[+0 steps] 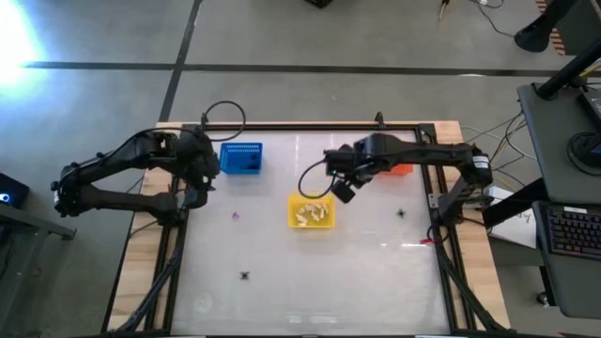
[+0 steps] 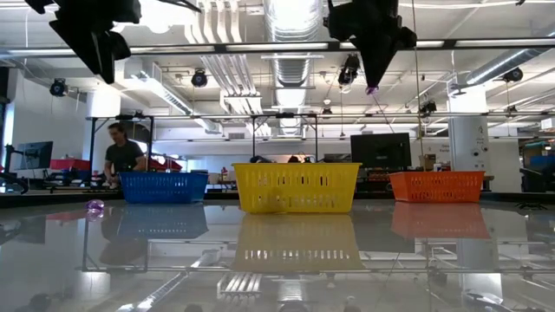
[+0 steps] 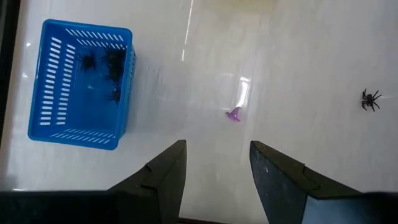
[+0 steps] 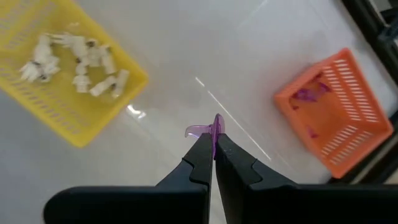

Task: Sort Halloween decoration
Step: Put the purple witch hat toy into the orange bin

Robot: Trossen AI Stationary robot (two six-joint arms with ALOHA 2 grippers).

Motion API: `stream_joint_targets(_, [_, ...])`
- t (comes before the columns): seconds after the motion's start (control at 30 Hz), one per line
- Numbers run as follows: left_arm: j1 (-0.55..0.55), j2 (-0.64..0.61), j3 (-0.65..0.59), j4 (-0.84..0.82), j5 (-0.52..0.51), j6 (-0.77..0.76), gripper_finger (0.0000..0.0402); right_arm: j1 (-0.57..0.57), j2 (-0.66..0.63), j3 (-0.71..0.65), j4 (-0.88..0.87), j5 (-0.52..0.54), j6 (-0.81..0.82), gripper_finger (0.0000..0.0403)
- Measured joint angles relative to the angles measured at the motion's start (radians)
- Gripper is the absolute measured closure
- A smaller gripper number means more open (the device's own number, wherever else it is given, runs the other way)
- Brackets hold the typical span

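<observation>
The right gripper (image 4: 213,144) is clenched on a purple trinket (image 4: 205,130), high between the yellow basket (image 1: 311,212) and orange basket (image 4: 336,112). The left gripper (image 3: 214,163) hangs released near the blue basket (image 3: 81,84). Sorting is nearly done: one purple piece (image 3: 234,114) and two spiders (image 1: 245,275) remain on the table (image 1: 357,272).

I am finding no text, label, brand, number or sign that can be read anywhere. The baskets and the surface are showing me no lettering, and anything in the room behind is too far off.
</observation>
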Motion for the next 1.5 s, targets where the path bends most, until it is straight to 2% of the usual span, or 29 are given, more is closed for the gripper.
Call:
stream_joint_targets(0.83, [0.001, -0.006, 0.0, 0.0, -0.025, -0.096, 0.0242, -0.37, -0.203, -0.319, 0.002, -0.001, -0.235, 0.0394])
stream_joint_targets(1.03, [0.001, -0.006, 0.0, 0.0, -0.081, -0.12, 0.0242, -0.462, -0.217, -0.438, 0.092, -0.002, -0.301, 0.0394])
stream_joint_targets(1.43, [0.001, -0.006, 0.0, 0.0, -0.09, -0.199, 0.0242, -0.583, -0.215, -0.59, 0.273, 0.0, -0.344, 0.0394])
stream_joint_targets(1.5, [0.001, -0.006, 0.0, 0.0, -0.089, -0.201, 0.0242, -0.584, -0.215, -0.602, 0.294, 0.028, -0.346, 0.0394])
